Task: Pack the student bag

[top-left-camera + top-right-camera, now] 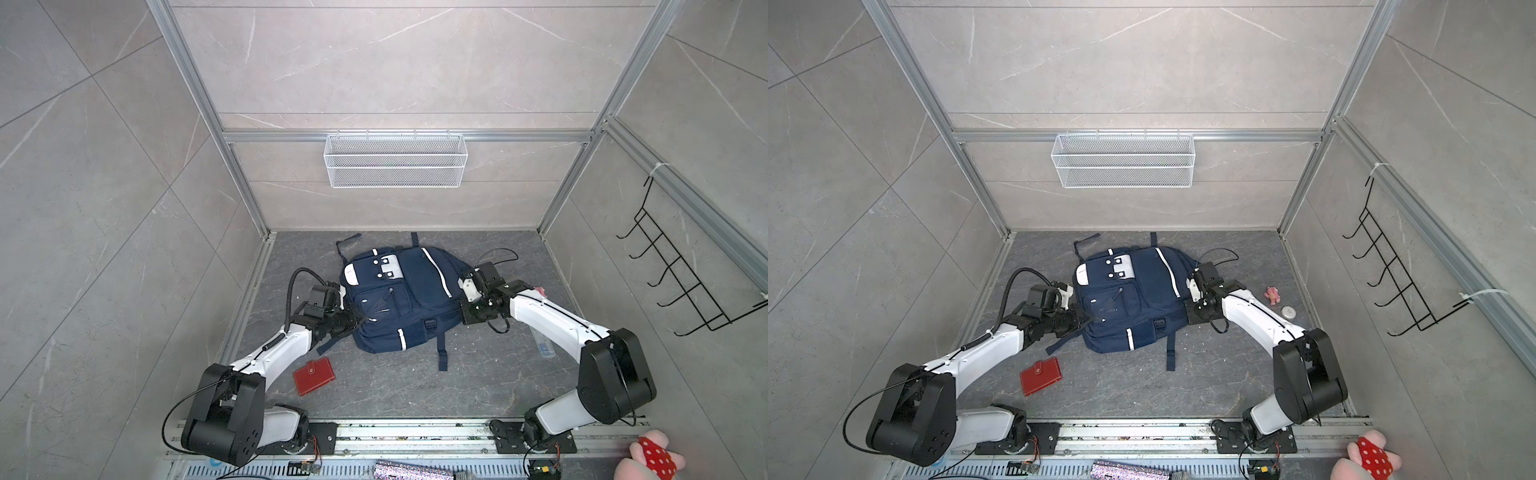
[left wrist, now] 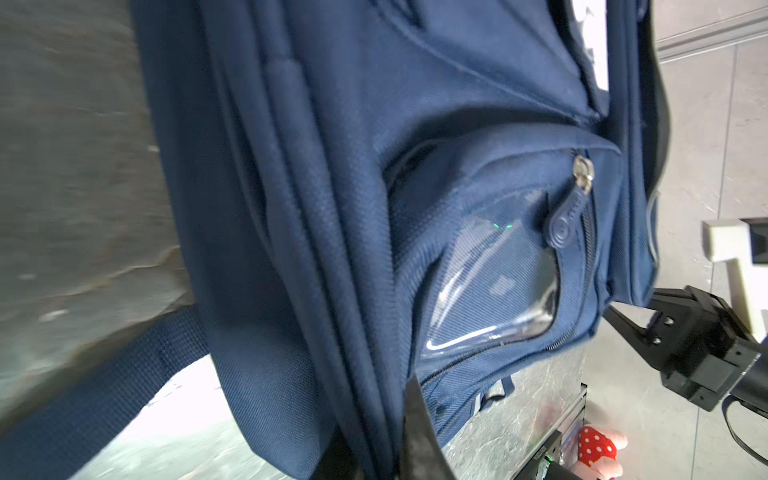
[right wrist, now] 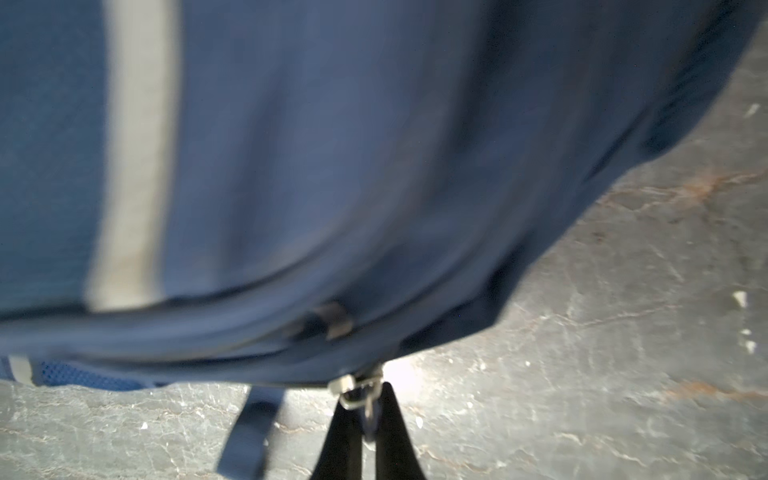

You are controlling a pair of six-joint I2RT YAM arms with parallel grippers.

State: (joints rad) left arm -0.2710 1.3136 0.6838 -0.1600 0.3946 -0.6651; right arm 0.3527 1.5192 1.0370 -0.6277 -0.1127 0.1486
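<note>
We seem to be unzipping the bag [image 1: 399, 299]: left gripper [image 1: 361, 322] clamped on its edge, right gripper [image 3: 370, 399] pinching the zip pull [image 3: 371, 411], which next needs a steady draw.

Both arms reach in from opposite sides of the student bag [image 1: 419, 291], left end effector [image 2: 374, 415] clamped on its edge, right end effector [image 3: 368, 399] pinching its zipper pull [image 3: 370, 411].

- One navy backpack [image 1: 399, 299]
- Two robot arms: left arm [image 1: 274, 349] and right arm [image 1: 548, 320]
- One red wallet [image 1: 314, 376]
- One white mesh basket [image 1: 395, 170]
- One black wire rack [image 1: 681, 274], five hooks
- Two pink toys: small pink toy [image 1: 1272, 295] on the floor, larger pink toy [image 1: 650, 457] at the front edge
- One round white disc [image 1: 1288, 312]
- One clear slim item [image 1: 543, 345], too blurred to name
</note>
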